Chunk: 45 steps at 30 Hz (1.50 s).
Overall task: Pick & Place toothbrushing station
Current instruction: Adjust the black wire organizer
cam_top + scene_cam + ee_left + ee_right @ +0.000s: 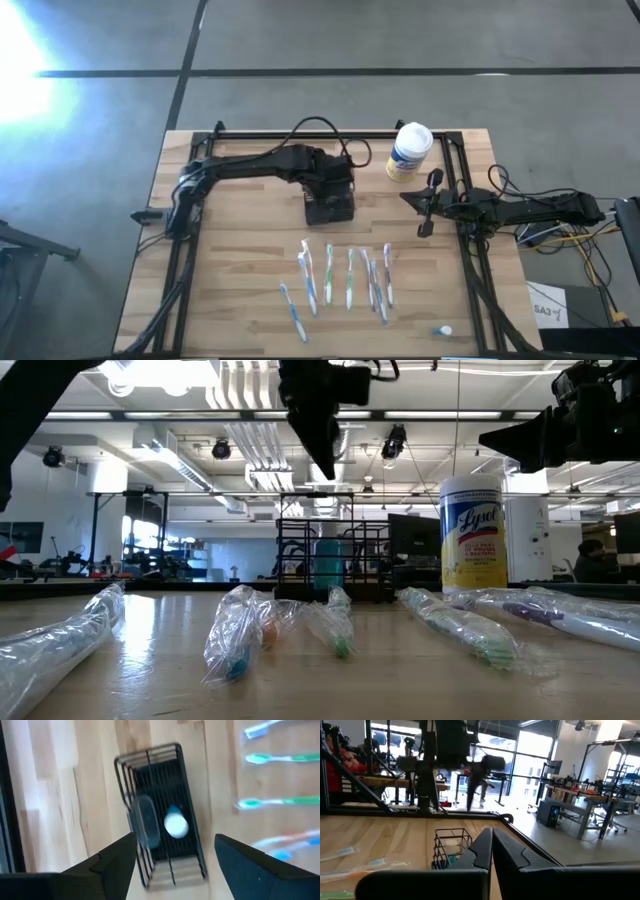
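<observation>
Below my spread left jaws (172,857) the caddy (161,812) stands on the counter (250,290), not gripped, a white-capped item inside blurred beyond telling. My right jaws (491,851) are pressed together, empty, well off to the caddy's side. Behind it, a tub (473,532) reads "Lysol". Wrapped toothbrushes (328,275) lie nearby, their print unreadable.

1. A light wooden table (240,300) is carrying everything.
2. A black wire-mesh caddy (330,207) is standing on it near the middle.
3. A white-and-yellow wipes tub (409,152) is standing beyond the caddy, toward the right arm's side.
4. A row of wrapped toothbrushes (345,280) is lying just in front of the caddy.
5. A small white-capped item (443,330) is lying well past the toothbrushes, by the table's front edge.
</observation>
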Each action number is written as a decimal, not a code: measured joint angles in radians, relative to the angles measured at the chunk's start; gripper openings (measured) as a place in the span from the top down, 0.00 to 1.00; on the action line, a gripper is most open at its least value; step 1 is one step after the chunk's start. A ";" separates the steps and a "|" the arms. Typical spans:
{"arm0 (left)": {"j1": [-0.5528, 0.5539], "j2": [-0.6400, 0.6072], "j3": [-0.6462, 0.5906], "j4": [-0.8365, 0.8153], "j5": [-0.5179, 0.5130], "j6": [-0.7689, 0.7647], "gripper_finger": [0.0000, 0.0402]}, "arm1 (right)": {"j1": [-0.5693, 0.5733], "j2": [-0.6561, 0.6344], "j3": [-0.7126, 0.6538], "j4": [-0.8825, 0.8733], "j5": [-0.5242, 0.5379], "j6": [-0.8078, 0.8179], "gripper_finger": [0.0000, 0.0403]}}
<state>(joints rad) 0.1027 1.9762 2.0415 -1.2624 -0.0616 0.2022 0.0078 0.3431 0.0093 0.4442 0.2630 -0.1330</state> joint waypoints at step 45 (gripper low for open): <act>-0.085 -0.539 -1.490 1.394 -0.147 -0.700 0.99 | -0.044 0.908 0.285 -0.068 0.193 0.547 0.98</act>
<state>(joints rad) 0.0174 1.4375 0.5512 0.1320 -0.2086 -0.4975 -0.0361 1.2515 0.2942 0.3767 0.4559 0.4136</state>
